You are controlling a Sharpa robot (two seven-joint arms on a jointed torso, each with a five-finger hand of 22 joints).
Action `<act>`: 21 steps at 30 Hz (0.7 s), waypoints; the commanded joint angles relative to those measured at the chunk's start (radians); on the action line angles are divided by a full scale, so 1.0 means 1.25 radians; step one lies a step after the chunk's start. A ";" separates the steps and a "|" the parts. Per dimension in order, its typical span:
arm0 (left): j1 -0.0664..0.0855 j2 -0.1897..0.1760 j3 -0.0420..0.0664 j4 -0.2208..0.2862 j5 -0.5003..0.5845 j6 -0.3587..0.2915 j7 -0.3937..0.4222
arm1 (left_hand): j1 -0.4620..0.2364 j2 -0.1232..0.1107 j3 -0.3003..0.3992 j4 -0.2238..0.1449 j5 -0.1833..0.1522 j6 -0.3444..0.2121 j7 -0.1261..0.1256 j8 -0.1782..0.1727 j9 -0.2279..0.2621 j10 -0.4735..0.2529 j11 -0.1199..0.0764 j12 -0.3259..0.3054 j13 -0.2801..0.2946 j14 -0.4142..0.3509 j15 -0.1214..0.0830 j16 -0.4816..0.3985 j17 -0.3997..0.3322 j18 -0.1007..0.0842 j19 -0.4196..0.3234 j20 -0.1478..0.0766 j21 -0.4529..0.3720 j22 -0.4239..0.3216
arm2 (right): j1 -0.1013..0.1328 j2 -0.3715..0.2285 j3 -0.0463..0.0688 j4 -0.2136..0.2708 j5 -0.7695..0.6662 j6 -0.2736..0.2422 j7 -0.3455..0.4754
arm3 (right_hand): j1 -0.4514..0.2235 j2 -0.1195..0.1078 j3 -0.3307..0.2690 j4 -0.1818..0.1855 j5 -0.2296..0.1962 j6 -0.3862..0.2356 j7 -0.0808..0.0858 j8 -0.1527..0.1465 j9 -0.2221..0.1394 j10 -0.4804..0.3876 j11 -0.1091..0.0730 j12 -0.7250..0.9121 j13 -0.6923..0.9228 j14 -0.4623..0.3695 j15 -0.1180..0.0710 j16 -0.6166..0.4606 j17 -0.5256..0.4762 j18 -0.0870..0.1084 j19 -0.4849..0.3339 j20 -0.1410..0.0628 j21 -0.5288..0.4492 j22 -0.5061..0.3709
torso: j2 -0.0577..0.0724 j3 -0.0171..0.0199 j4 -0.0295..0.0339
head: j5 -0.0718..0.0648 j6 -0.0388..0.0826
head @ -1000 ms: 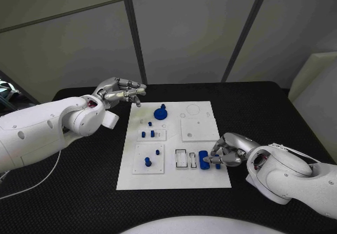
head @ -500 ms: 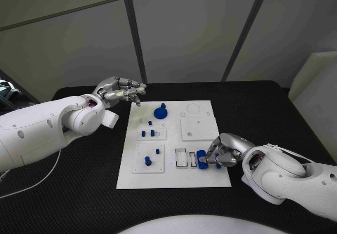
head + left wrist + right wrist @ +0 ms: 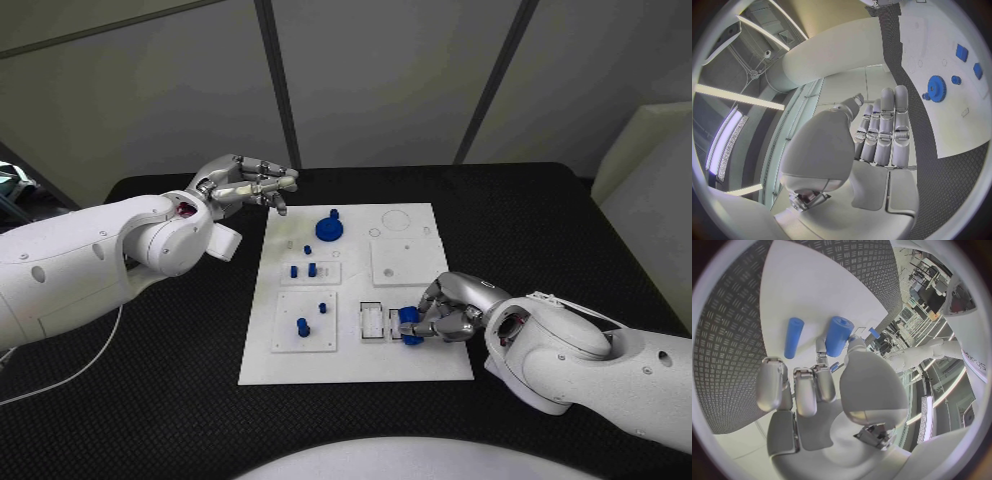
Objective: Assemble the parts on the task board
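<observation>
You're getting even, soft light from above on the head view: the white board (image 3: 356, 300) reads bright without burning out, and the black table (image 3: 173, 400) stays dark and matte. Shadows are faint; there's a soft one under the right hand (image 3: 444, 310). On the left wrist view, long ceiling lamps (image 3: 729, 95) glare white, and the left hand (image 3: 879, 135) picks up shiny highlights. Both wrist pictures bend hard at the rim, with a dark frame round the circle. On the right wrist view, the room beyond the board is blurred and too small to read.
</observation>
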 commanded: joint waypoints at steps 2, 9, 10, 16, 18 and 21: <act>0.001 -0.002 0.001 0.003 0.004 0.000 0.004 | -0.001 0.008 -0.003 0.001 -0.001 0.002 0.000 0.005 0.000 -0.006 -0.001 0.005 0.000 0.002 0.002 -0.006 -0.001 -0.010 -0.001 0.001 -0.003 -0.001 | -0.007 0.004 -0.006 -0.007 -0.006 0.049 -0.014 | 0.012 0.004 0.001 -0.004 0.002 -0.001 -0.002 0.003 -0.001 0.005 0.000 0.000 0.054 0.077 -0.001 0.004 0.181 -0.010 0.006 0.000 0.003 0.015 | -0.001 -0.0001 -0.0003 | 0.002 -0.002; 0.001 -0.002 0.001 0.004 0.004 0.001 0.003 | -0.001 0.008 -0.003 0.001 -0.001 0.002 0.000 0.005 0.000 -0.006 -0.001 0.005 0.000 0.002 0.002 -0.006 -0.001 -0.010 -0.001 0.001 -0.003 -0.001 | -0.008 0.006 -0.006 -0.008 0.000 0.027 -0.032 | 0.019 0.015 -0.001 -0.002 0.022 0.004 -0.005 0.012 0.005 0.006 -0.003 0.000 0.057 0.077 -0.003 0.005 0.182 -0.010 0.006 -0.002 0.003 0.016 | -0.001 0.0005 -0.0015 | 0.003 -0.002; 0.001 -0.002 0.001 0.003 0.004 0.001 0.003 | -0.001 0.008 -0.003 0.001 -0.001 0.002 0.000 0.005 0.000 -0.006 -0.001 0.005 0.000 0.002 0.002 -0.006 -0.001 -0.010 -0.001 0.001 -0.003 -0.001 | -0.008 0.006 -0.006 -0.007 0.006 0.022 -0.035 | 0.019 0.015 -0.002 -0.002 0.026 0.005 -0.005 0.013 0.006 0.006 -0.003 0.000 0.057 0.077 -0.004 0.005 0.182 -0.010 0.006 -0.002 0.003 0.016 | -0.001 0.0006 -0.0017 | 0.003 -0.002; 0.001 -0.001 0.001 0.002 0.004 0.003 0.001 | -0.001 0.008 -0.003 0.001 -0.001 0.002 0.000 0.005 0.000 -0.006 -0.001 0.005 0.000 0.002 0.002 -0.006 -0.001 -0.010 -0.001 0.001 -0.003 -0.001 | -0.008 -0.002 -0.006 0.003 0.048 -0.025 -0.032 | 0.042 0.024 -0.002 -0.008 0.071 0.008 -0.009 0.021 0.013 0.010 -0.007 0.003 0.065 0.078 -0.007 0.006 0.185 -0.011 0.010 -0.005 0.006 0.021 | -0.001 0.0003 -0.0017 | 0.003 0.000; 0.001 -0.001 0.001 0.002 0.004 0.003 0.001 | -0.001 0.009 -0.003 0.001 -0.001 0.002 0.000 0.005 0.000 -0.006 -0.001 0.005 0.000 0.002 0.002 -0.006 -0.001 -0.010 -0.001 0.001 -0.003 -0.002 | -0.008 -0.009 -0.006 0.011 0.073 -0.053 -0.025 | 0.050 0.029 -0.001 -0.009 0.081 0.010 -0.009 0.023 0.015 0.012 -0.007 0.004 0.068 0.078 -0.007 0.006 0.186 -0.012 0.012 -0.005 0.009 0.025 | -0.002 0.0004 -0.0026 | 0.004 0.001; 0.001 0.000 0.001 0.001 0.004 0.003 0.000 | -0.002 0.009 -0.003 0.002 -0.001 0.002 0.000 0.005 0.000 -0.007 -0.001 0.005 0.000 0.002 0.002 -0.006 -0.002 -0.010 -0.001 0.001 -0.003 -0.002 | -0.008 -0.017 -0.005 0.021 0.109 -0.091 -0.012 | 0.052 0.036 -0.001 -0.007 0.093 0.015 -0.011 0.027 0.017 0.013 -0.009 0.004 0.069 0.078 -0.008 0.006 0.186 -0.012 0.014 -0.006 0.011 0.028 | -0.001 -0.0001 -0.0018 | 0.003 0.003</act>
